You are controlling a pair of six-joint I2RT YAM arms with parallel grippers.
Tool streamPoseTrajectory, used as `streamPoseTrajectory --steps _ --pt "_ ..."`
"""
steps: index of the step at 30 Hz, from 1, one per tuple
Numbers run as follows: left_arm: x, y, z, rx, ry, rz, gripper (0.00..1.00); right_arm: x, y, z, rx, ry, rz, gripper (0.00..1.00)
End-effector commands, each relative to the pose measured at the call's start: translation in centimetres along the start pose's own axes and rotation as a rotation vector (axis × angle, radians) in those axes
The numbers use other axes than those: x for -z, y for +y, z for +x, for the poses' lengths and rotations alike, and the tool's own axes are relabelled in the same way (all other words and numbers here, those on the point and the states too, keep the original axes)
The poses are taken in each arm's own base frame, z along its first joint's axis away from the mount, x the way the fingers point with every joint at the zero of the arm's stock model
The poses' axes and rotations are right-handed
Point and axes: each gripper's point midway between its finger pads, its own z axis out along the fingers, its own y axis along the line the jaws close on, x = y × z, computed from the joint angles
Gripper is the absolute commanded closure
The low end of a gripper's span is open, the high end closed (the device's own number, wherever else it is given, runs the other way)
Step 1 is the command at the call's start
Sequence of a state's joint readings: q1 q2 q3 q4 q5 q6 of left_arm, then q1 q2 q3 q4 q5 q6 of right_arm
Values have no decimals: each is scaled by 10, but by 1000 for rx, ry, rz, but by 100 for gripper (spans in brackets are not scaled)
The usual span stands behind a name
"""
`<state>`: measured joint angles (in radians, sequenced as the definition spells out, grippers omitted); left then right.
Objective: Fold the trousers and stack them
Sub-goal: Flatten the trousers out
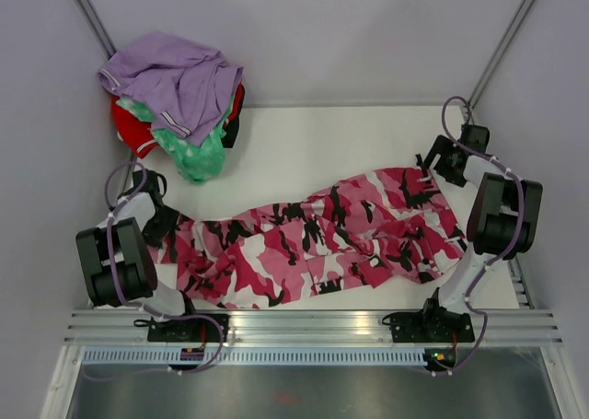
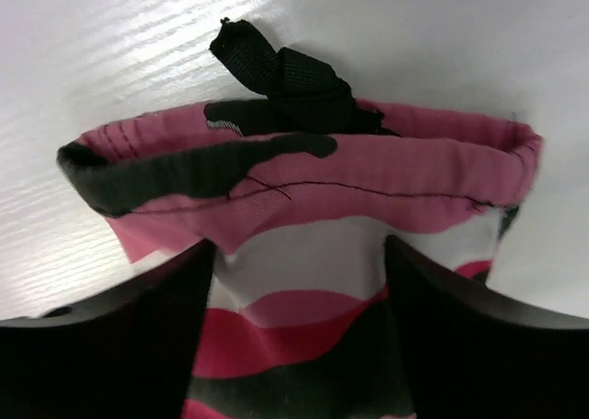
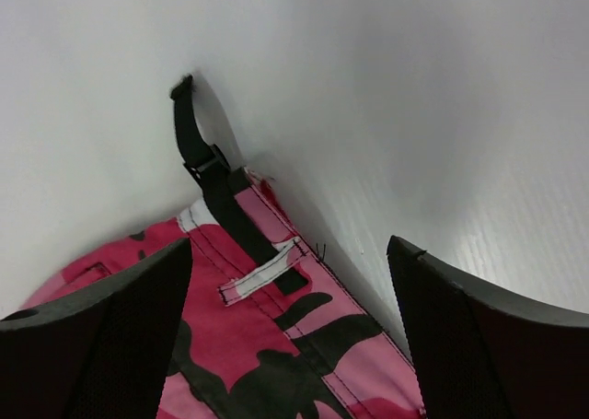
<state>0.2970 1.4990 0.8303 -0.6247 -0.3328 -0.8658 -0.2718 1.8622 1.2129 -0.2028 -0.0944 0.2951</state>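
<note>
White tabletop [image 1: 313,143], pink camo trousers [image 1: 322,239] stretched lengthwise; my left gripper [image 2: 296,253] & right gripper [image 3: 290,249] both released. I'd re-pinch cuff [image 2: 304,175] & waistband [image 3: 276,281] deep, then fold evenly.

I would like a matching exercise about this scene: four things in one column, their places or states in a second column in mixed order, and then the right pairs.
Column one
1. trousers
2. lavender garment
3. green garment
4. left tool

Column two
A. on top, in the far-left corner
B. open over camouflage cloth
C. stretched across the near half of the table
D. partly under the lavender one

Pairs: 1-C, 2-A, 3-D, 4-B
</note>
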Motion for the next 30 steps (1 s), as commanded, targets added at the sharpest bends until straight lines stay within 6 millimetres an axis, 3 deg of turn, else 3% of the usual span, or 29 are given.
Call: streamPoseTrajectory --steps 1,2,4,7,9,11,12,15,19,20,24,30 --pt "-18 -7 13 14 60 8 28 -15 8 27 42 97 -54 8" --pt "-21 -8 16 14 72 9 34 -17 11 30 51 103 -62 9" --pt "-27 -9 23 6 87 20 36 -21 16 37 71 125 -70 11" --pt "-33 -14 26 -14 99 49 51 -24 17 45 94 142 -59 20" --pt "-33 -18 25 -24 101 61 81 -28 14 55 94 164 -52 26" --pt "-33 -24 22 -40 95 89 98 -30 14 59 86 170 -56 43" --pt "-32 -27 21 -50 94 101 98 -31 14 61 78 172 -56 66" --pt "-19 -40 8 -58 65 159 98 -27 17 53 59 145 -55 99" --pt "22 -66 -33 -88 -65 303 98 -14 18 14 32 29 -34 100" --pt "43 -77 -51 -82 -121 361 98 -10 20 0 22 -5 -36 100" --pt "92 -96 -86 -91 -251 502 98 17 24 -51 -33 -161 -57 100" --pt "140 -109 -118 -95 -403 624 98 33 13 -81 -91 -257 -52 100"
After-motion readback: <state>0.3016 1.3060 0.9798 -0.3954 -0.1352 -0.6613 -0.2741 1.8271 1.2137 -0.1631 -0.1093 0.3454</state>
